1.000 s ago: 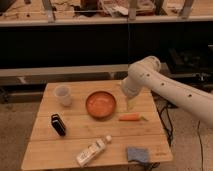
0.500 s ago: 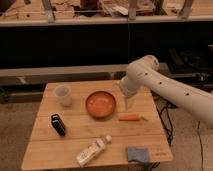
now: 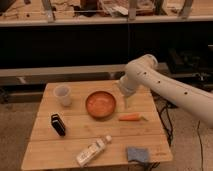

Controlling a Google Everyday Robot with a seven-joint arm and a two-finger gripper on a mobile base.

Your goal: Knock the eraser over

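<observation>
Black eraser (image 3: 58,124), orange bowl (image 3: 100,104) and carrot (image 3: 130,118), blue-grey cloth (image 3: 137,154), light wood bench (image 3: 75,145), whitish claw (image 3: 126,100) just right of the bowl.

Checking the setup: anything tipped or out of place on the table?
Only the bottle lies on its side, near the front edge. The eraser lies flat; the gripper hangs beside the bowl.

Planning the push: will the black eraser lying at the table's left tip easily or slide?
The eraser lies flat on the table, so it probably won't tip easily with a light nudge. A low push might slide it on the wooden table. The gripper hovers beside the bowl.
</observation>
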